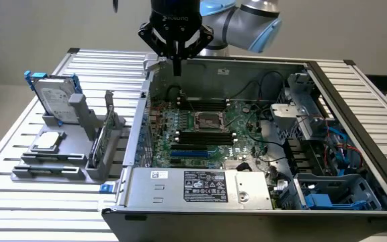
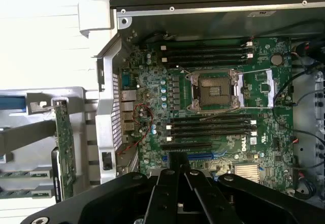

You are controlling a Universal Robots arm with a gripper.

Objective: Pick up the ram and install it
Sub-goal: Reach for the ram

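Silver slats of the table carry everything, and the biggest thing on them is the open computer case, lying on its side under me. Inside it sits the green motherboard, with the square processor socket in the middle and rows of long black memory slots on either side of it, all of them bare. Outside the case, on the exterior view's left, stands a grey holder with a hard drive upright at its back. The ram stands on its long edge in that same holder, near the case's outer wall and well apart from me; in the exterior view it shows as a thin strip. I, the gripper, hang above the case's back corner on that side, looking down over the board, my fingers pressed together with nothing between them.
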